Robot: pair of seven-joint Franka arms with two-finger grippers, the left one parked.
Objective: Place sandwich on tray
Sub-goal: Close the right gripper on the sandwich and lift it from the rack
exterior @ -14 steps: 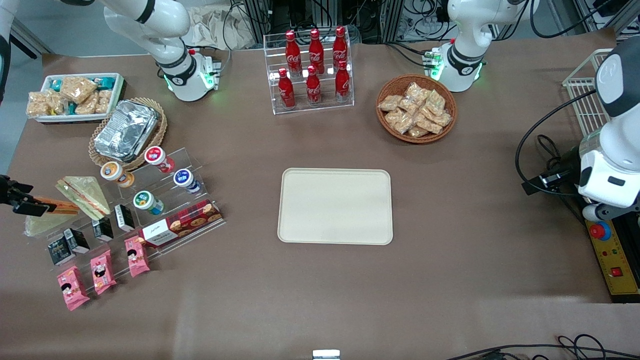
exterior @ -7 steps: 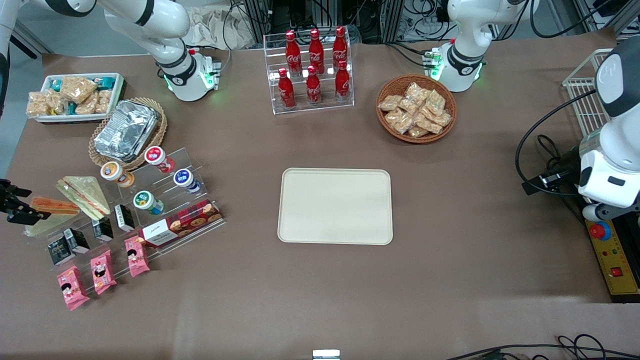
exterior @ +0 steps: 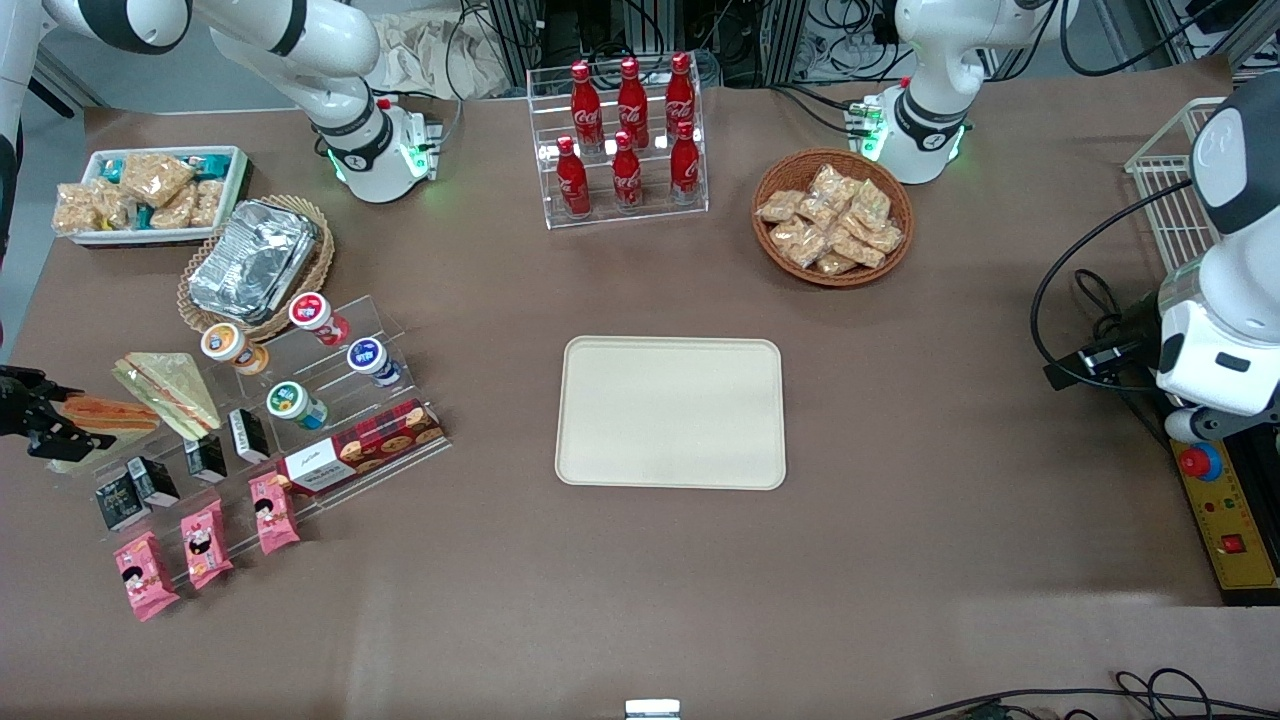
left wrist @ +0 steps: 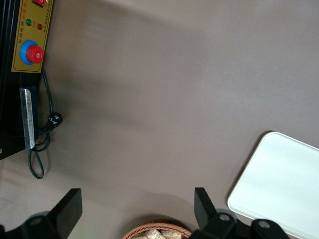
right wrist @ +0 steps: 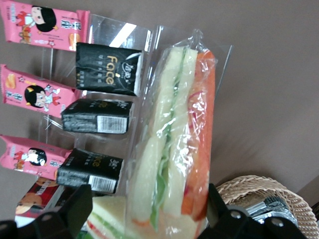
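A brown-covered desk (exterior: 900,420) is seen. The sandwich (exterior: 105,412) is straddled, not yet clenched, by the open claw (exterior: 45,425) at the working arm's edge; its green layer is shown only in the wrist view (right wrist: 172,149). The tray (exterior: 670,412) lies mid-desk.

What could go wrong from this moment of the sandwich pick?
The gripper sits open around the sandwich, whose loose clear wrap may slip or crumple when the fingers close. A paler sandwich and the black cartons on the acrylic stand lie right beside it, so a sideways drag may knock them. The tray lies far off toward the table's middle, a long carry.
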